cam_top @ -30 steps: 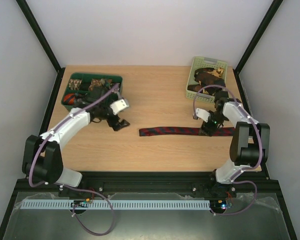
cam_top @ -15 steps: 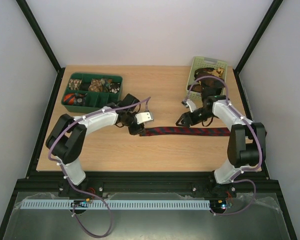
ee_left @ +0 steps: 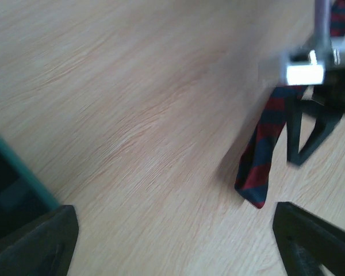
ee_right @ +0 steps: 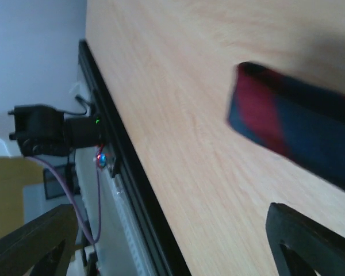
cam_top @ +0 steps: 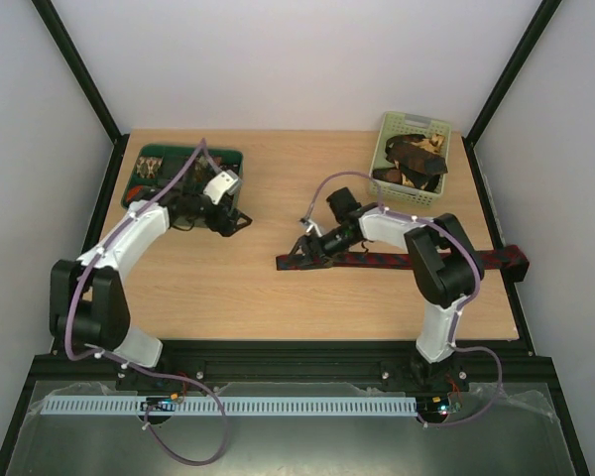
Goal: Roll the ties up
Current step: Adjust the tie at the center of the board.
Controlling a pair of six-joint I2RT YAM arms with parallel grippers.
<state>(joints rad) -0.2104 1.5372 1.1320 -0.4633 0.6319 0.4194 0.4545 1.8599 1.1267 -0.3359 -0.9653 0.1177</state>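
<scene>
A dark red tie with navy stripes (cam_top: 377, 260) lies flat and unrolled along the counter (cam_top: 307, 178), parallel to its near edge. Its right end reaches over the counter's right edge. The right end effector (cam_top: 305, 244) sits just above the tie's left end. Its fingers (ee_right: 310, 236) are spread wide and grip nothing. The left end effector (cam_top: 234, 220) hangs beside the dark green tray (cam_top: 154, 149) at the far left corner, well apart from the tie. Its fingers (ee_left: 34, 241) are also apart, with only bare wood between them. More ties (cam_top: 412, 159) are heaped in the pale green basket (cam_top: 377, 164) at the far right corner.
</scene>
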